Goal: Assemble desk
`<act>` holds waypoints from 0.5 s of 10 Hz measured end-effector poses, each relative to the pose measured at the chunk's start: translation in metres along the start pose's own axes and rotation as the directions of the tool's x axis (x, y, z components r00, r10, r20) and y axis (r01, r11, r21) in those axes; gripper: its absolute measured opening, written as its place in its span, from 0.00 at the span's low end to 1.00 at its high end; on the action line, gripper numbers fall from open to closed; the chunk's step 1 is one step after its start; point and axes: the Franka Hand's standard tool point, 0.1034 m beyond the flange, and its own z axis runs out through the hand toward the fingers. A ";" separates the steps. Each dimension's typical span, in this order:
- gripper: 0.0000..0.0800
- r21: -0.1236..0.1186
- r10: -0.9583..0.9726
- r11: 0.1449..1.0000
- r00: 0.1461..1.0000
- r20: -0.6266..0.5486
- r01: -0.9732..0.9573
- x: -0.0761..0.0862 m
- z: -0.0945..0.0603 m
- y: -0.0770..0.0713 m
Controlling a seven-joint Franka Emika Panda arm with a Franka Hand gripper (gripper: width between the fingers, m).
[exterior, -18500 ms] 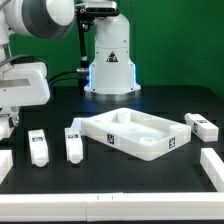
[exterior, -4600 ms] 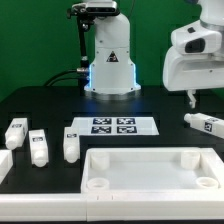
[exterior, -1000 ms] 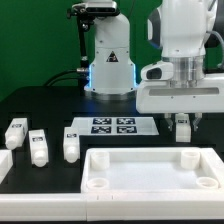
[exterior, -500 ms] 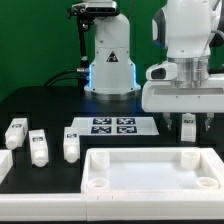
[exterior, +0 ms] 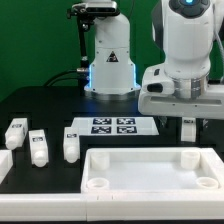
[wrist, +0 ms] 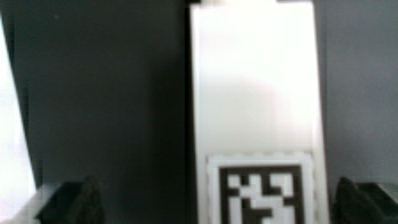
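The white desk top (exterior: 150,172) lies rim up at the front of the black table. Three white tagged legs lie at the exterior view's left (exterior: 15,133), (exterior: 38,147), (exterior: 72,143). My gripper (exterior: 188,130) is down low behind the top's far right corner, astride a fourth tagged leg (exterior: 188,126). In the wrist view this leg (wrist: 258,100) runs lengthwise between my dark fingertips (wrist: 71,203), with a gap on each side, wider on one side. The gripper (wrist: 217,205) is open and not touching the leg.
The marker board (exterior: 113,126) lies flat in the middle of the table, behind the desk top. The robot's white base (exterior: 110,60) stands at the back. White blocks sit at the left edge (exterior: 4,160).
The gripper has shifted slightly to the exterior view's right over the last second and stays low around the leg. The other legs have not moved, but the desk top has moved from the middle of the table to the front.
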 end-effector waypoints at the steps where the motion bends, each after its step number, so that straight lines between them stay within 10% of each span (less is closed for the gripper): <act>1: 0.81 -0.008 -0.003 1.000 0.997 0.081 0.004 -0.006 0.001 0.003; 2: 0.81 -0.008 0.008 1.000 0.987 0.161 -0.007 -0.005 -0.003 0.002; 4: 0.81 0.105 -0.061 0.994 0.963 0.263 0.035 0.018 -0.058 -0.022; 5: 0.81 0.090 -0.057 0.996 0.943 0.328 0.029 0.003 -0.043 -0.026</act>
